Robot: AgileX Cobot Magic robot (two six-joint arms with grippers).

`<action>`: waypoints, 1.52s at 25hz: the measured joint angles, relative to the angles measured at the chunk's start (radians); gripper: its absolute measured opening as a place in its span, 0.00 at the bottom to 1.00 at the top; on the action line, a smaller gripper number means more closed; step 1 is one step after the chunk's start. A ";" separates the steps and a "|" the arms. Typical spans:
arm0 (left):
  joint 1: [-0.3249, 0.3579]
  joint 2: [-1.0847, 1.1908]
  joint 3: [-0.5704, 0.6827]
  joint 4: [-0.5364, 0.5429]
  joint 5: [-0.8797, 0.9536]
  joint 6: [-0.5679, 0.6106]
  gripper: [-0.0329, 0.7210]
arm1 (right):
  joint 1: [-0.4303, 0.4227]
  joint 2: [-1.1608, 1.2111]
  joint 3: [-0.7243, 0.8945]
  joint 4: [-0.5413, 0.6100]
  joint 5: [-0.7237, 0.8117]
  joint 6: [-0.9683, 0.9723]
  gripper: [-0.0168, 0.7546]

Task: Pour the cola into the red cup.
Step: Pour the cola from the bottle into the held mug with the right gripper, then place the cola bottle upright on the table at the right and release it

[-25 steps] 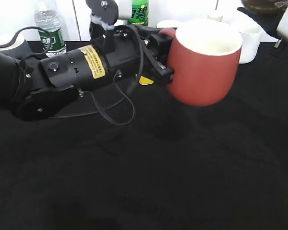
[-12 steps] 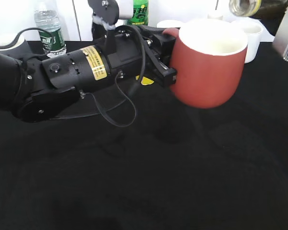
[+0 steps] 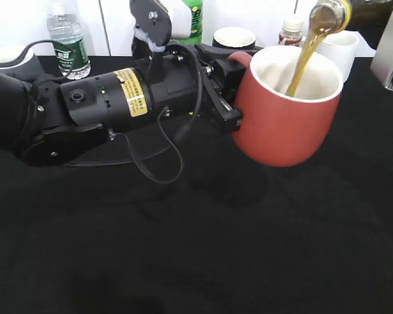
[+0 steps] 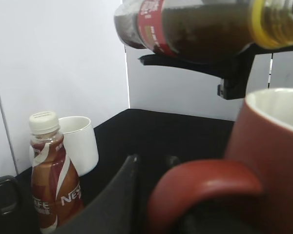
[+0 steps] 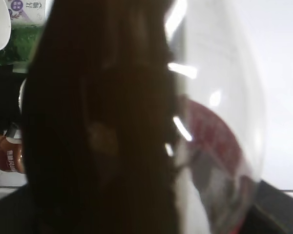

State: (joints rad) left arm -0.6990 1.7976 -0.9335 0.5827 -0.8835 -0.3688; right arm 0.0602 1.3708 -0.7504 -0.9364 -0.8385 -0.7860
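Note:
My left gripper (image 3: 229, 98) is shut on the loop handle of the red cup (image 3: 285, 127) and holds it tilted above the black table. In the left wrist view the handle (image 4: 205, 187) sits between my fingers (image 4: 151, 200). The cola bottle (image 3: 337, 12) is tipped at the top right, and a brown stream falls from its mouth into the cup's white inside. The left wrist view shows the cola bottle (image 4: 200, 27) lying level above the red cup (image 4: 276, 156), with my right gripper (image 4: 229, 73) clamped round it. The cola bottle (image 5: 102, 122) fills the right wrist view.
A Nescafe bottle (image 3: 291, 29) and a white mug (image 3: 342, 47) stand behind the cup; both show in the left wrist view, the bottle (image 4: 49, 175) and the mug (image 4: 80, 144). A water bottle (image 3: 67, 36), a green bottle (image 3: 192, 14) and a white cup (image 3: 233, 37) line the back.
The cola bottle has come in from the top right and tipped further; cola now streams into the cup. The cup has moved slightly down and right.

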 joint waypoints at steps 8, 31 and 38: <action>0.000 0.000 0.000 0.004 0.003 0.000 0.20 | 0.000 0.000 0.000 0.000 -0.001 -0.066 0.66; 0.000 0.000 0.000 -0.062 -0.012 -0.033 0.20 | 0.000 -0.004 0.000 0.001 -0.023 0.202 0.66; 0.054 0.000 0.004 -0.103 -0.053 -0.034 0.20 | 0.000 -0.004 0.000 0.002 -0.061 1.018 0.66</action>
State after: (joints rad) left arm -0.6447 1.7978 -0.9299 0.4795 -0.9366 -0.4025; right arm 0.0602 1.3669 -0.7504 -0.9344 -0.8990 0.2320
